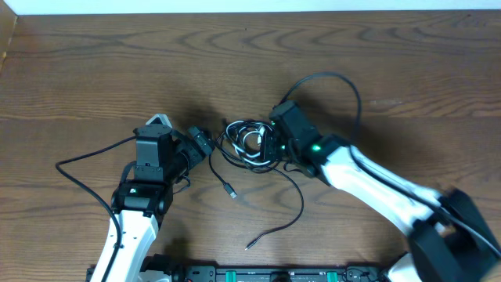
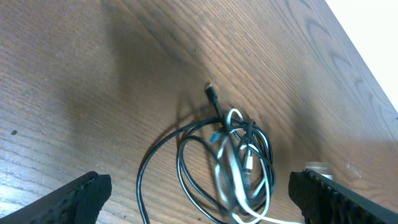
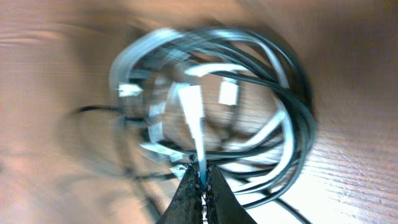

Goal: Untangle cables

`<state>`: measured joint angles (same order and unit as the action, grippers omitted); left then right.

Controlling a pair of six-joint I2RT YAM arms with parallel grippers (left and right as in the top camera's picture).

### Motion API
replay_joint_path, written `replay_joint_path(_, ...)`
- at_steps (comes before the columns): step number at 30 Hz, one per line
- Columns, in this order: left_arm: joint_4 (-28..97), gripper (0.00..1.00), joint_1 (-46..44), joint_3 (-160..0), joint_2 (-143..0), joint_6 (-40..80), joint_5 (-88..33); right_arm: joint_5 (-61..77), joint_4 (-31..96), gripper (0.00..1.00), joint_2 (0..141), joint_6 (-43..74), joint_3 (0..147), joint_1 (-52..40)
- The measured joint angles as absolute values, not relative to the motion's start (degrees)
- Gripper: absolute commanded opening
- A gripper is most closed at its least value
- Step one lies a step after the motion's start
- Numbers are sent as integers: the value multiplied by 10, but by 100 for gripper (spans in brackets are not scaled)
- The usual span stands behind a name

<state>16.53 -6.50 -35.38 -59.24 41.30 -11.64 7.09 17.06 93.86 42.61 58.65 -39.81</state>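
Because the cables (image 1: 249, 145) lie knotted in the middle of the desk (image 1: 94, 70), the overhead view has both arms reaching for them: the right pincer (image 1: 270, 146) sits among the loops and the left pincer (image 1: 205, 146) just beside them. From the left wrist, that pincer gapes wide and empty with the cables ahead of its tips, probably ready to anchor them. The right wrist shows its tips clamped on the white cable (image 3: 193, 118), likely to draw it free.

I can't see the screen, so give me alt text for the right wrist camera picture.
The right pincer is shut on a white strand at the edge of a blurred tangle of black and white cables on a wooden table.
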Motion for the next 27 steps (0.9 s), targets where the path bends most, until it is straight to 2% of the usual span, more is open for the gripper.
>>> replay_joint_path(3, 165, 98, -65, -354, -592, 413, -116, 70, 169, 1, 887, 404, 587, -399)
replay_joint_path(13, 165, 98, -65, -354, -592, 413, -116, 77, 199, 1, 850, 318, 587, -399)
replay_joint_path(16, 165, 98, -65, -354, -592, 413, -116, 77, 200, 7, 798, 266, 587, -399)
replay_joint_path(19, 165, 98, -65, -354, -592, 413, -116, 70, 211, 26, 747, 238, 587, -399)
replay_joint_path(21, 165, 98, -65, -354, -592, 413, -116, 66, 220, 34, 740, 237, 587, -399)
replay_joint_path(23, 165, 98, -65, -354, -592, 413, -116, 63, 221, 36, 752, 237, 587, -399)
replay_joint_path(27, 165, 98, -65, -354, -592, 413, -116, 61, 188, 36, 824, 249, 587, -399)
